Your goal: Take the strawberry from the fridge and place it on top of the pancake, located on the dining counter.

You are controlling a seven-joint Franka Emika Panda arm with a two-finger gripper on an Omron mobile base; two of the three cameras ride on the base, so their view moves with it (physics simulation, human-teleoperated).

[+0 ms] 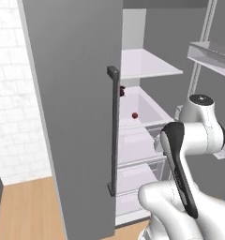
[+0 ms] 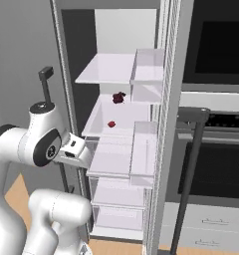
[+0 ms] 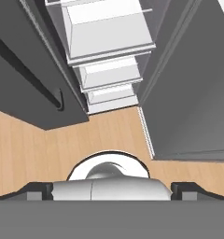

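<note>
Hand (image 3: 112, 186): fingers wide apart, holding nothing, aimed down at the floor before the open fridge (image 2: 71, 64); strawberry (image 2: 111, 124) lies above and ahead on a middle shelf (darker maroon lump behind it).

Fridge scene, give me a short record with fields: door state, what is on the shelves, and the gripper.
fridge: tall matte grey fridge, one door swung open, white shelves showing
strawberry: tiny bright red fruit on a middle white shelf, untouched
other item: darker maroon lump further back on the same shelf
handle: long dark vertical bar on the nearer door
gripper: open, holding nothing, pointing down toward the wood floor
</note>
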